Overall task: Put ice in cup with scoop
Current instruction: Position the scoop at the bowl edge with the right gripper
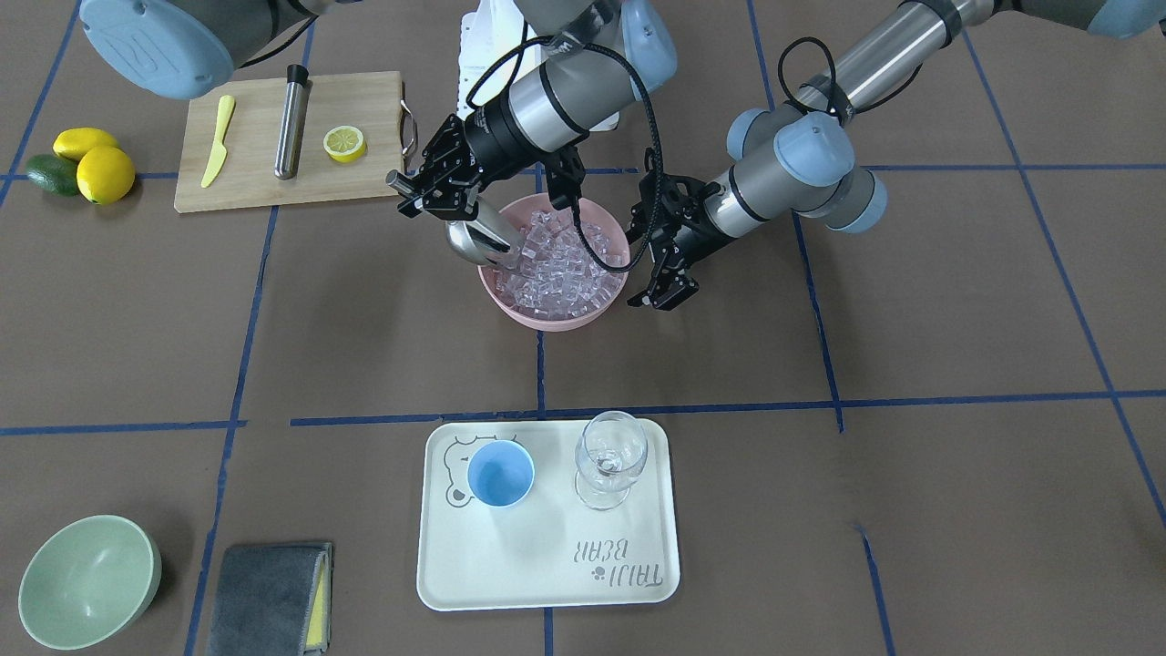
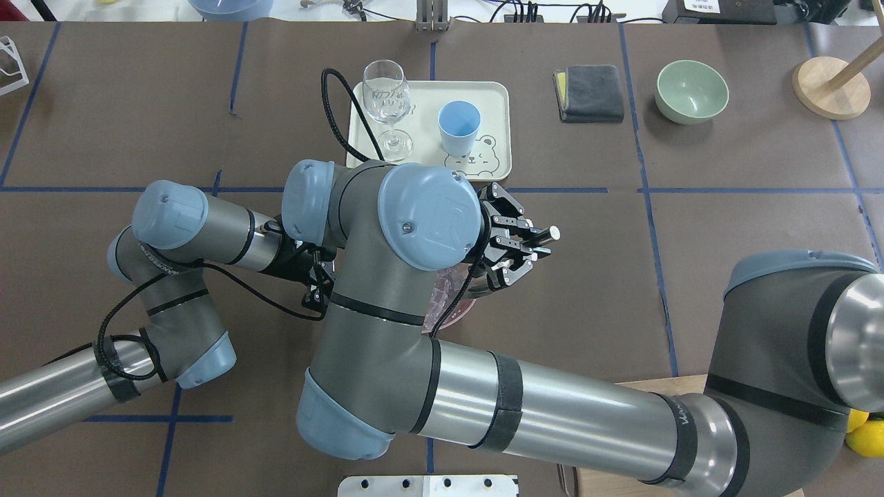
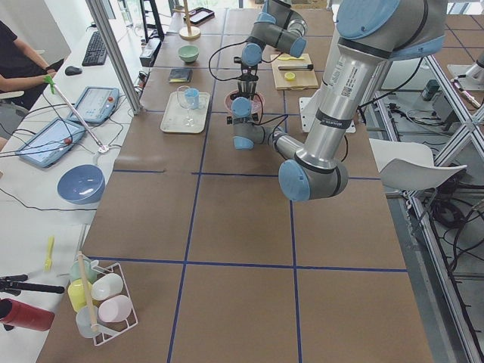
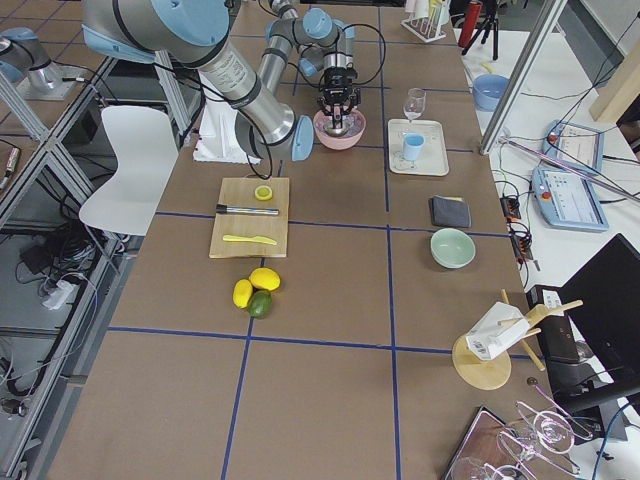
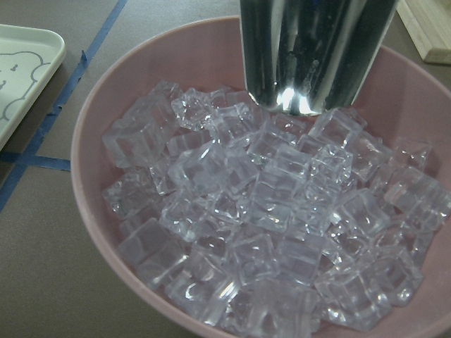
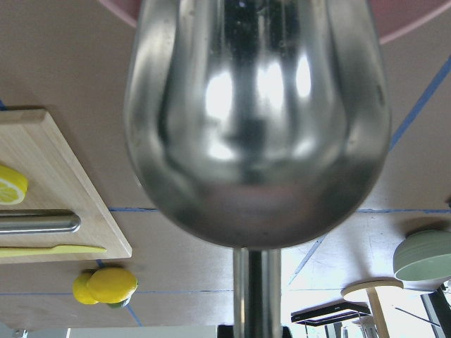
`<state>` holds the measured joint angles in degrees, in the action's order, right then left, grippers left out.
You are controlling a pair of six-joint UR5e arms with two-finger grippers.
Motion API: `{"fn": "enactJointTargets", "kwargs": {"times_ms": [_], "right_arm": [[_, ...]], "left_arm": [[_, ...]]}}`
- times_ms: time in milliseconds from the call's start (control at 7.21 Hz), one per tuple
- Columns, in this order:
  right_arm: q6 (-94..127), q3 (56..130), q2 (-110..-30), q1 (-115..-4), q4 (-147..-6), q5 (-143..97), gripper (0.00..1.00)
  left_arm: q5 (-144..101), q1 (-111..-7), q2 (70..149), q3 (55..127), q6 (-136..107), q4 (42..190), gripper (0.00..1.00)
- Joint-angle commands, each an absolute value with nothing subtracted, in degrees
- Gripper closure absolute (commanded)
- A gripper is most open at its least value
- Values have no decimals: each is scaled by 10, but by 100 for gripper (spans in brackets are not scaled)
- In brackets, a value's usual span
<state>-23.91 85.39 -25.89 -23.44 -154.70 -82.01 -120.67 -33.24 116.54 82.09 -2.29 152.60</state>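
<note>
Pink bowl (image 1: 547, 319): heaped with ice (image 1: 560, 269); mostly hidden under right arm in overhead view.
Right gripper (image 1: 430, 196): clamped on scoop (image 1: 478, 239) handle, trough tipped onto ice at bowl's edge; trough contents indiscernible.
Left gripper (image 1: 663, 299): fingers spread, just beside bowl's rim.
Cup (image 1: 500, 474): upright on tray (image 1: 510, 565), well apart from bowl.

Your right arm reaches in toward the middle of the surface, wrist angled down, its end effector (image 1: 421, 193) clamped on the scoop (image 1: 478, 239) handle. Your left arm bends in beside it, its end effector (image 1: 658, 299) pointing down with jaws spread.
</note>
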Motion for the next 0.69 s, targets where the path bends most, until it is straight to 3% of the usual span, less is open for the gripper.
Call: {"fn": "enactJointTargets", "kwargs": {"times_ms": [0,555], "right_arm": [[-239,853,-262,-233,-1529,-821,100],[-238,867,-294,-233,-1470,-824,100]], "left_arm": [[-1207,-333,1165,821,-23,1527,0],[-1207,-334,1165,821,-23,1528,0]]}}
